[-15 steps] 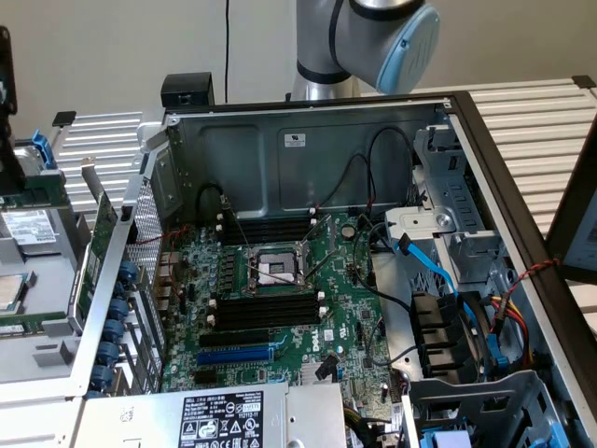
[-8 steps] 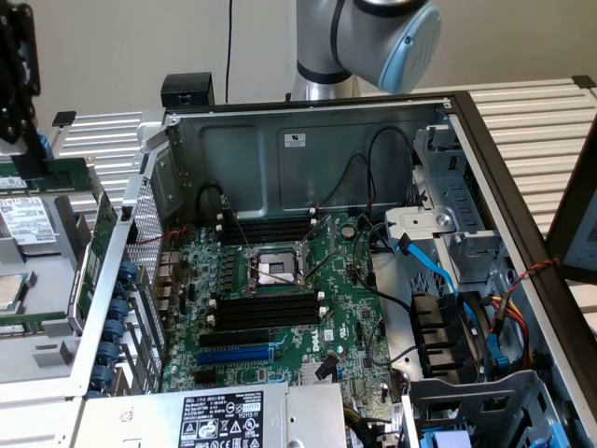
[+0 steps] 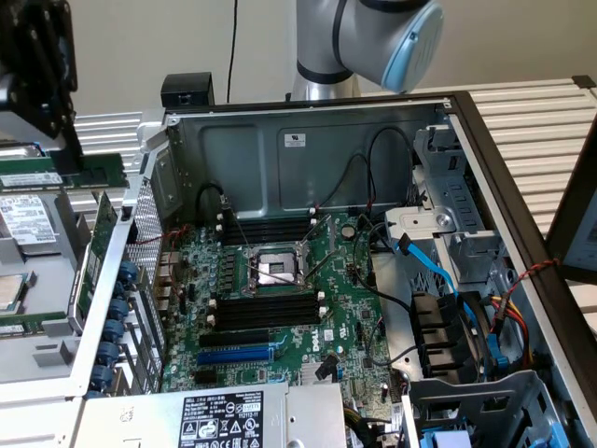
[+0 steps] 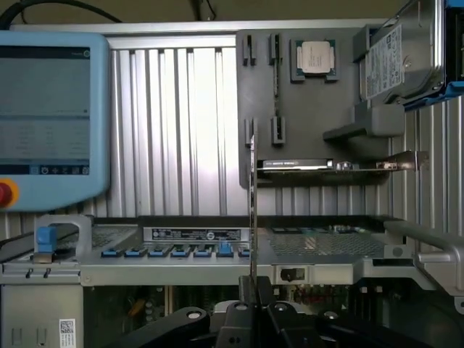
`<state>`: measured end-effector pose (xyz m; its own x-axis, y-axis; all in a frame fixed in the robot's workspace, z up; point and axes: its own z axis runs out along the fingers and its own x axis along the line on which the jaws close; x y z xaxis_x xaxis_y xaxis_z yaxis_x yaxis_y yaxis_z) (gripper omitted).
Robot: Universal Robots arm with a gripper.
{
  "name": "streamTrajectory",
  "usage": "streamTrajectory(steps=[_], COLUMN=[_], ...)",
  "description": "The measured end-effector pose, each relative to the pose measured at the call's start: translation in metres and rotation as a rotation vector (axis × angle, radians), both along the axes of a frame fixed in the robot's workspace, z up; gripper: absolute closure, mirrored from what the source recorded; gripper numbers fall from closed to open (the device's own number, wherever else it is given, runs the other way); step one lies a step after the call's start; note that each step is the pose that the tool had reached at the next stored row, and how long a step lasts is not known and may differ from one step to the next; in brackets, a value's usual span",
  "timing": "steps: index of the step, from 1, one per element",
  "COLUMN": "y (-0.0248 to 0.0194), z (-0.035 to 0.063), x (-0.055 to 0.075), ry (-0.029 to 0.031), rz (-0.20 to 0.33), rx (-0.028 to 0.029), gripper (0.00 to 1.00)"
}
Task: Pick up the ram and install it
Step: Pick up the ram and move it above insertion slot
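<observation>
Nearest the wrist camera, the gripper (image 4: 252,288) is closed on the ram (image 4: 252,210), which runs straight away from the lens as a thin edge-on line. The pinch is across the stick's two flat faces, likely so that it cannot twist and its far long edge is left free. Beyond it come the case rim (image 4: 217,250), then the grey holder (image 4: 304,152) with a CPU (image 4: 317,56) and a drive (image 4: 395,61). A blue pendant (image 4: 51,109) lies beside them on the slatted surface (image 4: 181,130).

The exterior view gives what that one cannot: the flat side of the ram (image 3: 98,170), green with a white label. It is held level at the upper left of the frame under the gripper (image 3: 75,157), outside the case (image 3: 252,159) and well apart from the motherboard (image 3: 340,322).

Near to far in that view, the power supply (image 3: 219,420) sits at bottom centre, then the motherboard. On it, black slots (image 3: 270,311) that look empty lie on either side of the socket (image 3: 273,271). Behind them is the case's far wall, with the arm (image 3: 373,37) at the top. The case lies open side up, I judge so that the slots can be reached from above.

The wrist view in turn shows how squarely the stick sits in the grip, which the exterior view hides behind the gripper's body.
</observation>
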<state>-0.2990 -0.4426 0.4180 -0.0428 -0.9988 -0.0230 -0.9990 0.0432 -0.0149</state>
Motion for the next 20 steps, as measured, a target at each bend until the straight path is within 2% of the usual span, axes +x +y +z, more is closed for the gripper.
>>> streamTrajectory(steps=[10, 20], y=[0.0007, 0.0083], z=[-0.0012, -0.0046], x=[0.045, 0.09], ry=[0.0003, -0.0007], rz=[0.003, 0.004], rx=[-0.0001, -0.003], gripper=[0.87, 0.87])
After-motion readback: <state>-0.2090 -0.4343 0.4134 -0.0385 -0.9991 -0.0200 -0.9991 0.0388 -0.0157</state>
